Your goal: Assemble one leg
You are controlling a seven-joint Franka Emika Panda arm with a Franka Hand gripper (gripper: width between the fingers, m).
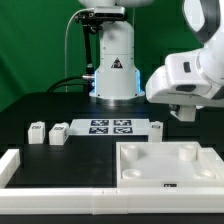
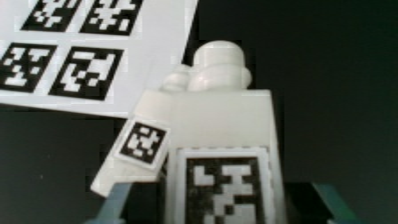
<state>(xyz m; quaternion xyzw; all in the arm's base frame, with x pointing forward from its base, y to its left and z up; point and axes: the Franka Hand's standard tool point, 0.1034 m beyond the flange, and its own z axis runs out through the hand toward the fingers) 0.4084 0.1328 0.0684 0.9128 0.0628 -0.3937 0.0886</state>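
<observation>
**Stubby white post held over the black bench**

In the wrist view we see the leg (image 2: 214, 110) close up. It is a short post of smooth, matte white plastic with a blocky body and a rounded knob at its far end. One black-and-white square tag sits on the face toward the camera and another on a separate post behind it. The grey fingers (image 2: 121, 205) stand narrow on either side of it, and the gripper (image 2: 222, 205) appears to clasp the post by its flanks. In the exterior view the gripper (image 1: 185, 113) hangs above the bench (image 1: 40, 105), over the far edge of the tabletop (image 1: 160, 168).

The tabletop is a large white square tray with raised corner sockets. Two small white posts (image 1: 37, 131) (image 1: 58, 132) stand towards the exterior view's left. The marker board (image 1: 110, 127), thin, flat and tagged, lies between them and the gripper. Long white border bars (image 1: 60, 190) edge the near side.

The bench is covered in dull black cloth. Behind it we see a green backdrop (image 1: 40, 40).
</observation>
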